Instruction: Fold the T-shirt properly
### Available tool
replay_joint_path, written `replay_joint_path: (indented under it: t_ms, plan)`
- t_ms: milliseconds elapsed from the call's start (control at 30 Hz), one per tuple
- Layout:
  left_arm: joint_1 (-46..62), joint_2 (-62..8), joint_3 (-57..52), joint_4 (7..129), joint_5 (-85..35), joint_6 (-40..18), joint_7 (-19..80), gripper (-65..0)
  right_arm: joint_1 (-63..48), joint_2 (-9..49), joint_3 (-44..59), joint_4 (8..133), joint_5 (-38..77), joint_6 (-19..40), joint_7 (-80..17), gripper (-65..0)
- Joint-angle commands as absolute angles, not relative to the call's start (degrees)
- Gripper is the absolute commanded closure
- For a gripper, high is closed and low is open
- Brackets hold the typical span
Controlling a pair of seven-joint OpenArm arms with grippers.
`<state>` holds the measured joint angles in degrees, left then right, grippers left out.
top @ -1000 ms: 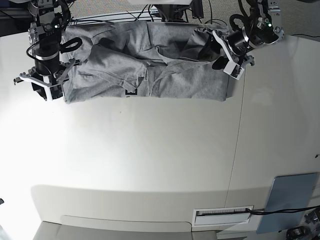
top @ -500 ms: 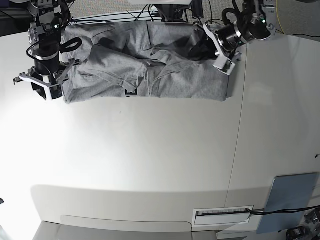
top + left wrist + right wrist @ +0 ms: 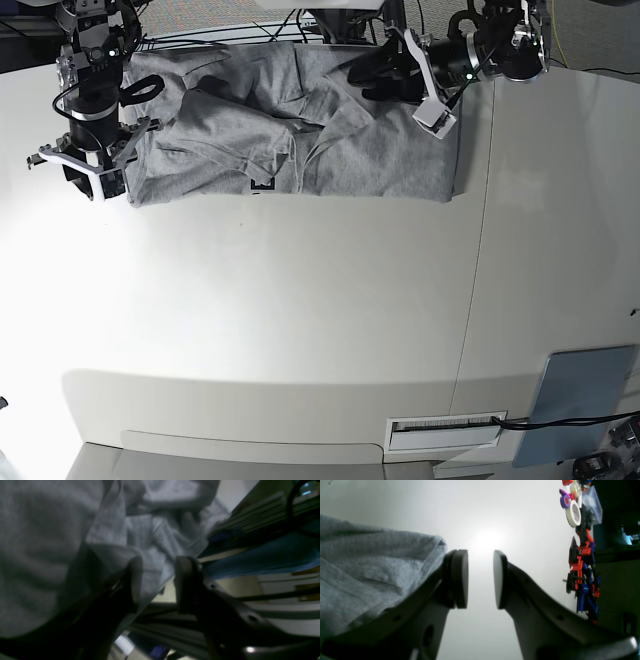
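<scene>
The grey T-shirt (image 3: pixel 300 130) lies crumpled along the table's far edge, with a bit of black lettering (image 3: pixel 262 185) at its front hem. My left gripper (image 3: pixel 385 78) hovers high over the shirt's far right part, jaws apart. In the left wrist view the left gripper (image 3: pixel 157 582) straddles a fold edge of the T-shirt (image 3: pixel 50 542) near the table's back edge. My right gripper (image 3: pixel 85 172) is open at the shirt's left corner. In the right wrist view the right gripper (image 3: pixel 480 577) has only bare table between its pads, with the T-shirt (image 3: pixel 370 562) beside it.
Cables and frame rails (image 3: pixel 330 20) run behind the shirt. A table seam (image 3: pixel 475 300) runs front to back. A blue-grey pad (image 3: pixel 585 400) and a white label slot (image 3: pixel 445 430) sit front right. Toys (image 3: pixel 582 580) and tape rolls (image 3: pixel 572 513) lie beyond the right gripper.
My left gripper has swung inward and toward the back across the shirt's right part, and the raised fold there has shifted with it. The right arm has not moved.
</scene>
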<state>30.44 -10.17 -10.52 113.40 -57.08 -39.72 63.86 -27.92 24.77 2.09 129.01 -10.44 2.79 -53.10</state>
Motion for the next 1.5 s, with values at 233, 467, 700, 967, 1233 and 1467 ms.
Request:
replay_joint_path:
  t_ms: [233, 467, 700, 967, 1233, 1467]
  plan:
    - [28.23, -10.33, -11.09, 114.30, -60.80, -40.00, 62.98, -24.1, -27.77, 25.56, 2.48, 130.04, -11.20, 2.28, -52.25, -17.4]
    - [27.33, -10.17, -10.70, 114.28, -43.77, -38.39, 54.72, -24.1, -27.77, 25.54, 2.48, 130.04, -11.20, 2.28, -52.31, -17.4]
    - [28.25, -10.17, -1.52, 114.26, -34.96, -38.59, 51.90, -24.1, -27.77, 25.54, 2.48, 130.04, -11.20, 2.28, -52.25, -17.4]
    - [27.73, -10.20, 7.94, 114.24, -22.11, -38.13, 46.98, -24.1, -27.77, 25.54, 2.48, 130.04, -11.22, 2.28, -52.75, -17.4]
    - [23.24, -10.33, 3.49, 114.43, -26.37, -34.09, 44.95, -24.1, -27.81, 25.56, 3.46, 130.04, -10.46, 2.37, -55.11, -17.5]
    - [22.72, -10.33, -11.75, 114.41, -33.56, -36.49, 45.06, -24.1, -29.06, 25.58, 15.31, 129.67, -0.08, 8.62, -52.88, -17.5]
